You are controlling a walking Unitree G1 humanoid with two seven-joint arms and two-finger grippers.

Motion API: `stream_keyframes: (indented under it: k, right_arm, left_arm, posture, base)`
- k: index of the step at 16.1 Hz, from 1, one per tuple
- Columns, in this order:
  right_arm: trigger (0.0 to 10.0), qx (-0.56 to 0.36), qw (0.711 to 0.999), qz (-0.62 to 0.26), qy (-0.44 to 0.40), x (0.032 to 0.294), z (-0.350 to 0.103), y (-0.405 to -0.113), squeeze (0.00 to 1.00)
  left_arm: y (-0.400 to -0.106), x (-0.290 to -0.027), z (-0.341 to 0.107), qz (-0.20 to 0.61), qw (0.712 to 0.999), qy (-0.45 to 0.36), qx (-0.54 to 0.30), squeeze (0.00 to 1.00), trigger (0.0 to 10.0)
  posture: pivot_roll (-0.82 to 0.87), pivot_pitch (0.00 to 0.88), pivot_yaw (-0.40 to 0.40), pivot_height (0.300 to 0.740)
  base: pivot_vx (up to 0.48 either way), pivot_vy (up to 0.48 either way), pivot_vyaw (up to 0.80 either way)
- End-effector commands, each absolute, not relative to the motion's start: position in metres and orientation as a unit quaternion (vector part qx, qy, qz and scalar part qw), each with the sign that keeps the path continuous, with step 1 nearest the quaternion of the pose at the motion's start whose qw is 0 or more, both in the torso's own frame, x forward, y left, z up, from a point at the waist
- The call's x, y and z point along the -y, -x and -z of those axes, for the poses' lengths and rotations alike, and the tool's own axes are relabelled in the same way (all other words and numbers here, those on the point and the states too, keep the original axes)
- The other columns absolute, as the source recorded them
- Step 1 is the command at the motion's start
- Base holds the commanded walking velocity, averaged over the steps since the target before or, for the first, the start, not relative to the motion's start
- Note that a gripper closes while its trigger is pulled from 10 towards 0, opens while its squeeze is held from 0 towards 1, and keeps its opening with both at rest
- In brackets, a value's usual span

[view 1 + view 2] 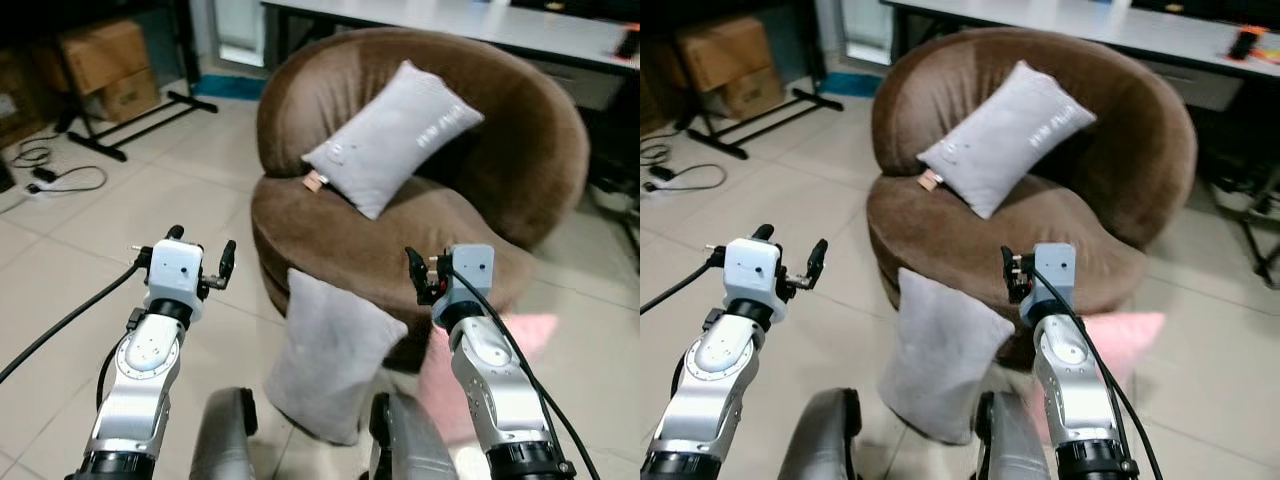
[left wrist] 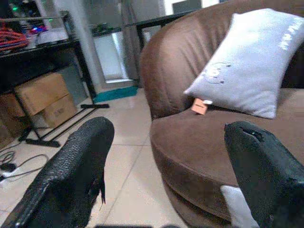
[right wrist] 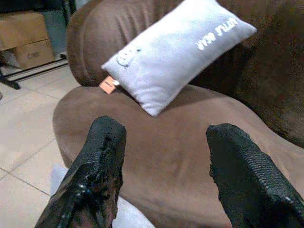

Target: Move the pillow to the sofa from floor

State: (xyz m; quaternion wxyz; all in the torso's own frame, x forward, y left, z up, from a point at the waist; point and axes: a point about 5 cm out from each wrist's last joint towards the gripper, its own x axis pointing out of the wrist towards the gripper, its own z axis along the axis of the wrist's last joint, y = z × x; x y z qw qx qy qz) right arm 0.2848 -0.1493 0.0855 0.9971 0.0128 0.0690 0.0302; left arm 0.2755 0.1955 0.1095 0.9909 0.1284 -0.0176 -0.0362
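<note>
Grey pillow [image 1: 330, 355]: standing on the tiled floor [image 1: 150, 210], leaning against the front of the round brown sofa [image 1: 500, 130]. Second grey pillow [image 1: 392, 138]: resting on the sofa seat against its backrest. Left gripper [image 1: 200, 258] and right gripper [image 1: 418, 275]: hovering on either side of the floor pillow, fingers spread apart, holding nothing. Cardboard boxes [image 1: 105, 65]: sitting far left.

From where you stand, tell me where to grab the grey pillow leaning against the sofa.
Probably by its upper edge. The floor pillow stands upright against the sofa front, top edge free between the open left gripper and open right gripper. Come from above, pinching both upper corners.
</note>
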Motion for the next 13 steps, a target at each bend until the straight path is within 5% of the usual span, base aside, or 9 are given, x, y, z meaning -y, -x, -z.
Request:
stream_keyframes:
  k: [1,6,13]
  right_arm:
    - [10.0,-0.067,0.997,-0.023,-0.02,0.1538,-0.0861,-0.2861,0.0]
    - [10.0,-0.064,0.998,-0.017,-0.015,0.1543,-0.0865,-0.287,0.0]
    - [10.0,-0.063,0.998,-0.01,-0.015,0.1563,-0.0857,-0.2868,0.0]
  left_arm:
    - [-0.2789,-0.1914,-0.1118,0.039,0.99,-0.131,0.025,0.18,10.0]
    - [-0.2788,-0.1932,-0.11,0.047,0.991,-0.121,0.017,0.22,10.0]
    - [-0.2784,-0.1918,-0.1096,0.053,0.992,-0.114,0.018,0.23,10.0]
  posture:
    - [0.0,0.0,-0.051,0.546]
    - [0.0,0.0,-0.051,0.536]
    - [0.0,0.0,-0.051,0.536]
  base:
    - [0.0,0.0,0.0]
    - [0.0,0.0,0.0]
    - [0.295,0.0,0.0]
